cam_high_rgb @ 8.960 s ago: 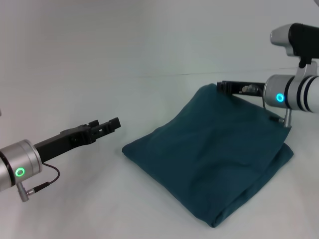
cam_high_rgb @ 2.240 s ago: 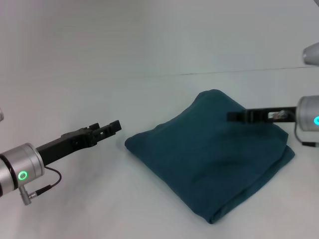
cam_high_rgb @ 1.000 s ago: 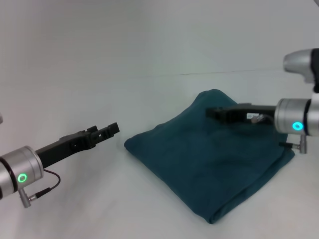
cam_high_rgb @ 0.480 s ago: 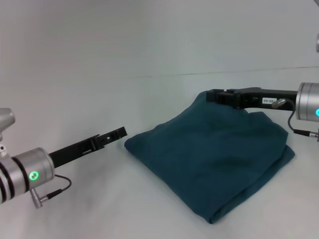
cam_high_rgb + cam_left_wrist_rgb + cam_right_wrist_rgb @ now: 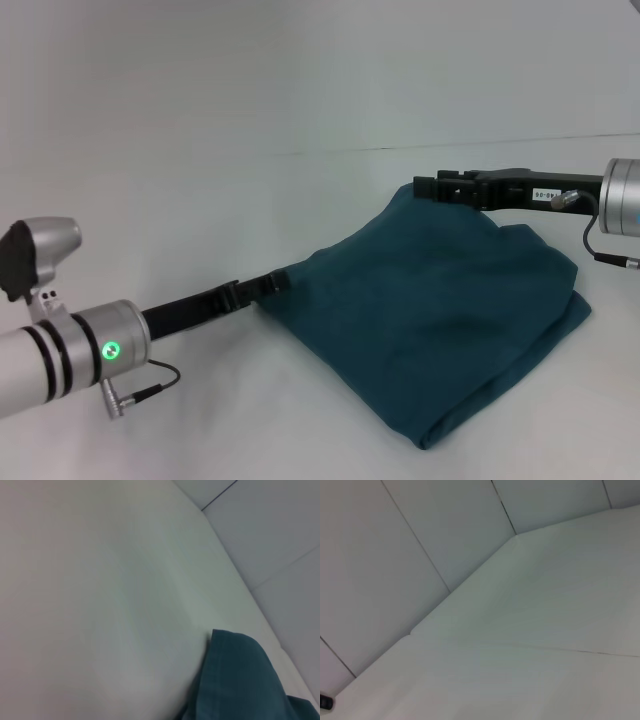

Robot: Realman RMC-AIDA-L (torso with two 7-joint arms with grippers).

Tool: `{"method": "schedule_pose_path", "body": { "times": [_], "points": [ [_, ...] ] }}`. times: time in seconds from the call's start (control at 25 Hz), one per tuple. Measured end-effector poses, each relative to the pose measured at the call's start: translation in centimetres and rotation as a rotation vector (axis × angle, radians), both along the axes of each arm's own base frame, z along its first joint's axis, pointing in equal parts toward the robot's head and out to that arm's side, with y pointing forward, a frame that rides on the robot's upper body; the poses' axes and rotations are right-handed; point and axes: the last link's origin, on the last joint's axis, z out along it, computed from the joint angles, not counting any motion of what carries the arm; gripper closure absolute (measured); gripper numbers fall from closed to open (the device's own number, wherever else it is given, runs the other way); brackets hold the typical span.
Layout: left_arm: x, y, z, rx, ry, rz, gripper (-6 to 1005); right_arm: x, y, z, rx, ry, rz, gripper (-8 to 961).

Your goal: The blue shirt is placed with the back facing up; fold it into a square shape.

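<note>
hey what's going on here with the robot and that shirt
The blue shirt lies on the white table, already folded into a rough square. The left gripper reaches its left corner, low against the edge. The right gripper sits at the far corner. Whether either one grips the cloth can't be told.

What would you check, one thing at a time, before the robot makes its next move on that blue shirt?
1. Shape of the blue shirt: a compact, roughly four-sided bundle on the white table. Ok.
2. Lettering hidden: only plain cloth shows. Ok.
3. Left gripper: its tip is at the shirt's left corner; whether it grips cloth, cannot tell.
4. Right gripper: at the far corner; contact with the cloth, cannot tell.
5. Edges square: the far corner humps up and the right side bulges. Not ok.
6. Left wrist view: a shirt corner is in sight. Ok.
</note>
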Motion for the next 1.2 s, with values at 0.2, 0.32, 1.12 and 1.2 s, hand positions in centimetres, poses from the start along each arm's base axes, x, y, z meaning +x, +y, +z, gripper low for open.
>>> {"method": "schedule_pose_path", "body": {
  "times": [0.2,0.32,1.12,1.2],
  "points": [
    [0.48,0.09,-0.76,-0.015,0.001,0.005,128,0.17,0.06,0.06,0.008,-0.005,-0.007,355],
    [0.77,0.25,-0.93,-0.018,0.003,0.0,130,0.21,0.08,0.07,0.01,-0.007,-0.009,355],
    [0.32,0.46,-0.82,-0.01,0.027,0.017,141,0.35,0.3,0.08,0.023,-0.019,-0.017,354],
    [0.22,0.4,-0.82,-0.013,0.033,0.016,142,0.37,0.32,0.08,0.024,-0.019,-0.018,354]
  ]
}}
